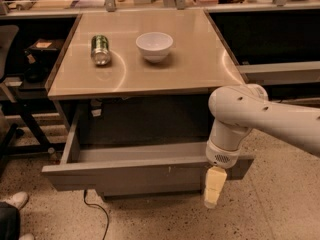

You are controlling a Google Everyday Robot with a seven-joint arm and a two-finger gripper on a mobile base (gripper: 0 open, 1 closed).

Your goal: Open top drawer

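Note:
The top drawer (125, 174) is a wide grey handleless drawer under the tan table top. It stands pulled far out toward me, with its dark inside showing. Small pale marks show right of centre on its front panel. My gripper (213, 191) hangs from the white arm at the right end of the drawer front, its pale fingers (214, 183) pointing down in front of the panel's lower edge. It holds nothing that I can see.
A green can (100, 49) lies on its side and a white bowl (154, 45) stands on the table top (200, 59). A cable (95, 209) runs on the floor below the drawer. A shoe (12, 201) is at the lower left. Shelving flanks the table.

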